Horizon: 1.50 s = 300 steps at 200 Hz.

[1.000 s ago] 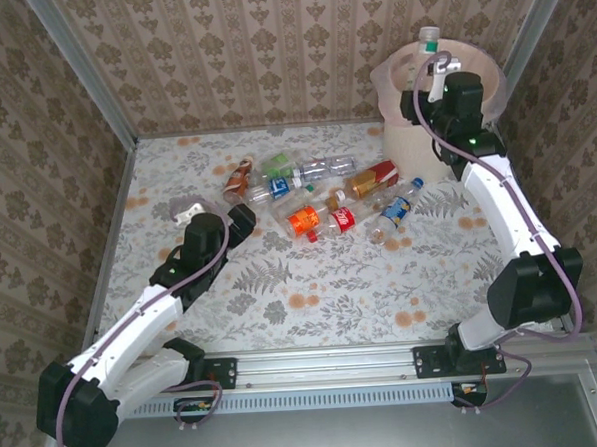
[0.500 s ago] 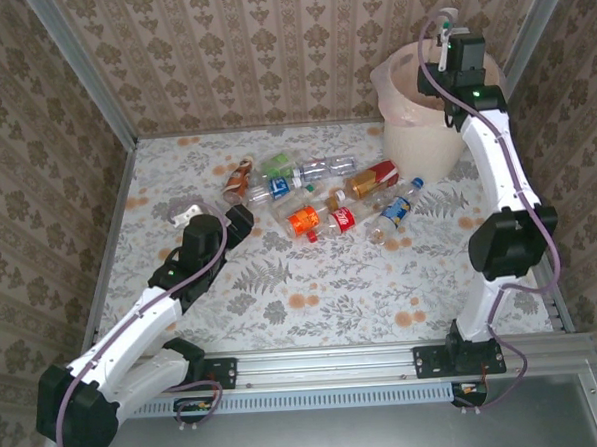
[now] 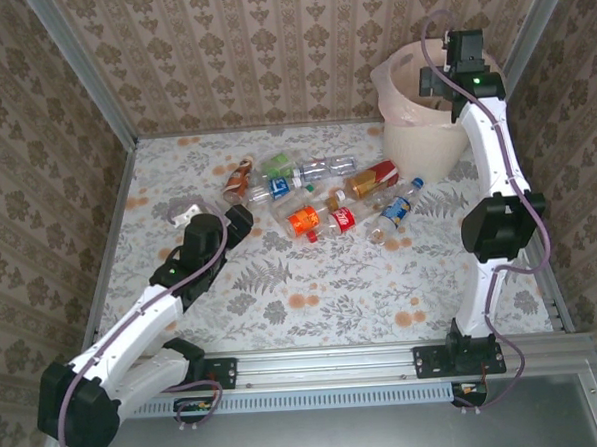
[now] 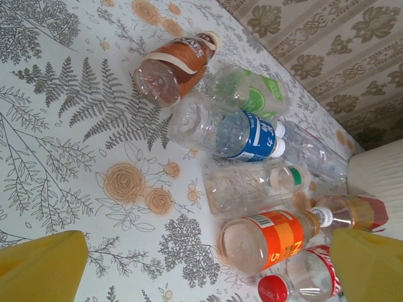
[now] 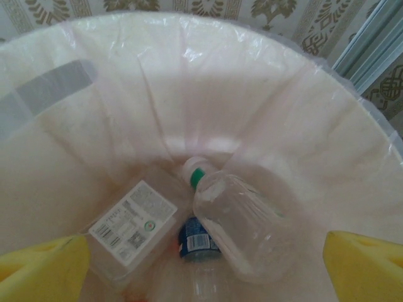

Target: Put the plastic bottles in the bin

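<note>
Hanging over the bin (image 3: 419, 142), the right gripper (image 5: 201, 264) is wide open and empty. The left gripper (image 4: 201, 270) is open too. Light, squashy, slippery plastic bottles (image 3: 303, 221) lie on the table (image 3: 175, 160). Pinch one around its middle.

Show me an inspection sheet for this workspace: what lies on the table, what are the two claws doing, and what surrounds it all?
Surface: table covered in a fern and flower print, no spill seen.
Job's things: crushed plastic bottles lie clustered mid-table; the bin at the far right corner holds at least three binned bottles.
Clutter: nothing seen.
Grippers: left gripper open, low over the table just left of the cluster; right gripper open, above the bin's mouth.
Cables: a purple cable runs along each arm, clear of the bottles.
Surroundings: patterned wallpaper walls; metal rail at the near edge.
</note>
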Motion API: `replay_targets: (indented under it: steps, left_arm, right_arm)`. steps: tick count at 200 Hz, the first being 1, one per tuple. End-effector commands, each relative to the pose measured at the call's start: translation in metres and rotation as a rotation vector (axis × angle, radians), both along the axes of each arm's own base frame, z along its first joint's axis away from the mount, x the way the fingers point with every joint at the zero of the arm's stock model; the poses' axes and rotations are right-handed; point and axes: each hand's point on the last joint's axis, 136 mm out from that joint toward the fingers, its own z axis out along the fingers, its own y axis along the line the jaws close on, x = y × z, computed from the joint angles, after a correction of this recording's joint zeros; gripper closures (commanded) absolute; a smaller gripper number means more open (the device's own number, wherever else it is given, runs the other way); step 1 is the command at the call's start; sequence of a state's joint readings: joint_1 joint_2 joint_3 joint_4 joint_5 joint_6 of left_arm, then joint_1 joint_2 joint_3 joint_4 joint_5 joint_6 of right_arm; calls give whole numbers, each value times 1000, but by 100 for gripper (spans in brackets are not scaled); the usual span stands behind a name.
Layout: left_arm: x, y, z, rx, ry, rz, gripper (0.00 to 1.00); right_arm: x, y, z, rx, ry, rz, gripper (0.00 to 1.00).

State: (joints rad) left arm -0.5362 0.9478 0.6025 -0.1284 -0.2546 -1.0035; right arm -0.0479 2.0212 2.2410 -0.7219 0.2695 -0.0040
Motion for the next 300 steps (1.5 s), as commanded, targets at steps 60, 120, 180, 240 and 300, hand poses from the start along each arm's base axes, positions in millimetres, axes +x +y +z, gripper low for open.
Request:
replay_targets:
  steps: [60, 120, 180, 240, 300]
  left_arm:
    - [12, 4, -9, 67, 62, -19, 0]
    - [44, 26, -19, 218, 188, -56, 0]
    - [97, 36, -41, 357, 350, -158, 0]
    - [156, 18, -66, 391, 384, -348, 0]
    - [192, 13, -89, 441, 412, -444, 4]
  right_arm:
    - [-60, 32, 65, 113, -192, 110, 0]
    - [-108, 78, 88, 294, -333, 267, 0]
    - [-167, 142, 64, 580, -379, 453, 0]
    - [-198, 164, 20, 536, -276, 481, 0]
    - [-201, 160, 4, 563, -265, 436, 0]
